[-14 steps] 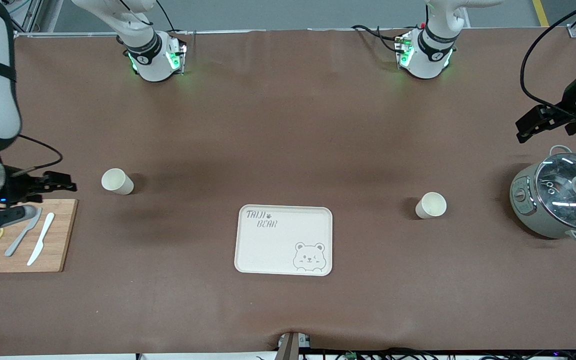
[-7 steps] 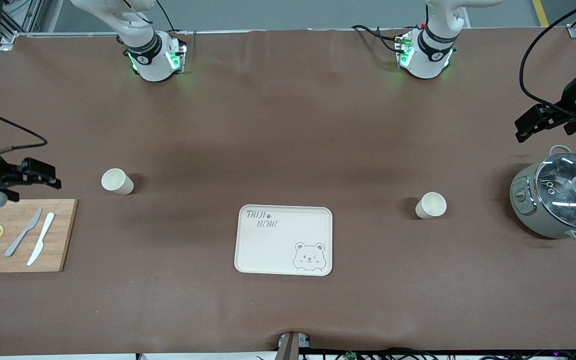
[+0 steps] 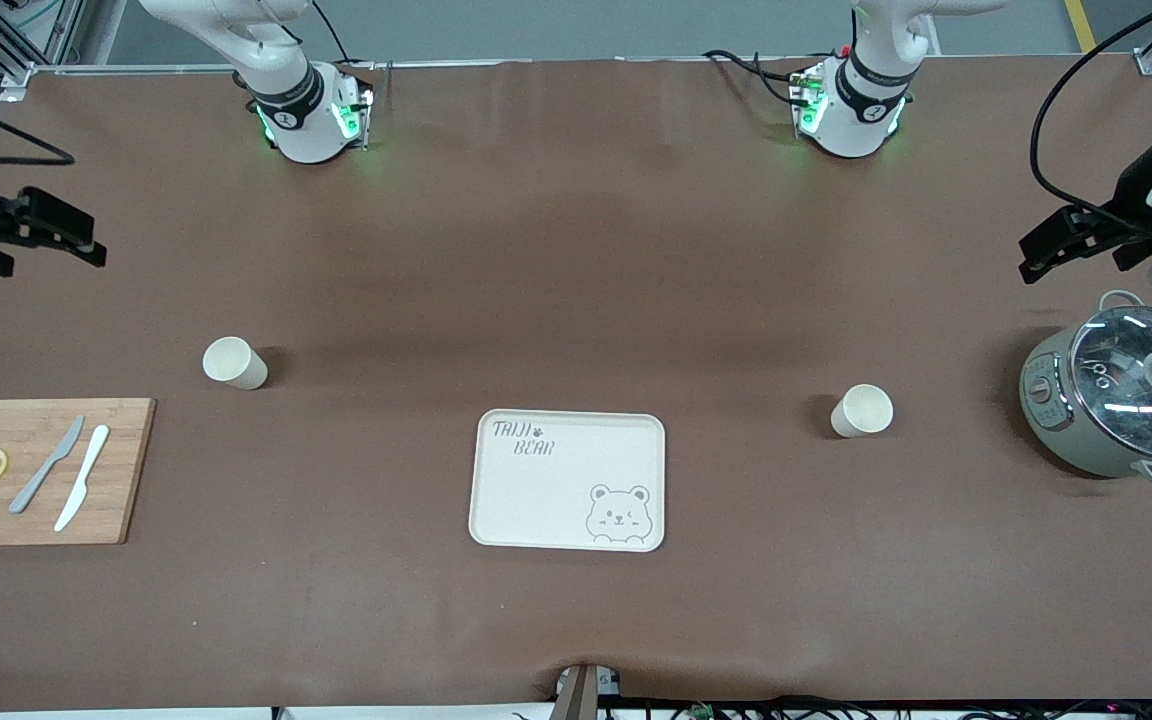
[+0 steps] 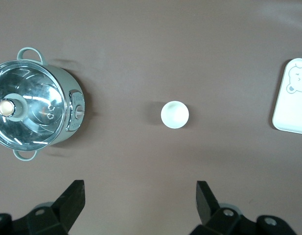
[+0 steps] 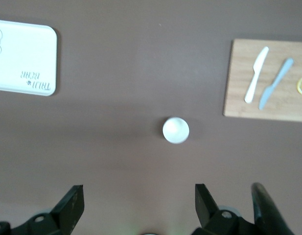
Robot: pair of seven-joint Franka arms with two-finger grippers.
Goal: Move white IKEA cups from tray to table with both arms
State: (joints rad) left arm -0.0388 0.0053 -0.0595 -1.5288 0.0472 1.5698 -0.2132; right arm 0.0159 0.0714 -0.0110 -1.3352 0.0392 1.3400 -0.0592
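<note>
Two white IKEA cups stand upright on the brown table. One cup is toward the right arm's end, beside the cutting board; it also shows in the right wrist view. The second cup is toward the left arm's end, between the tray and the pot; it also shows in the left wrist view. My right gripper is open and empty, high over the table edge at its end. My left gripper is open and empty, high over the table above the pot.
A cream bear tray lies mid-table, nearer the front camera than both cups. A wooden cutting board holds two knives and lemon slices at the right arm's end. A grey pot with glass lid stands at the left arm's end.
My right gripper has risen and drawn away from the cutting board toward the robots' side of the table. My left gripper has shifted slightly. The cups have not moved.
</note>
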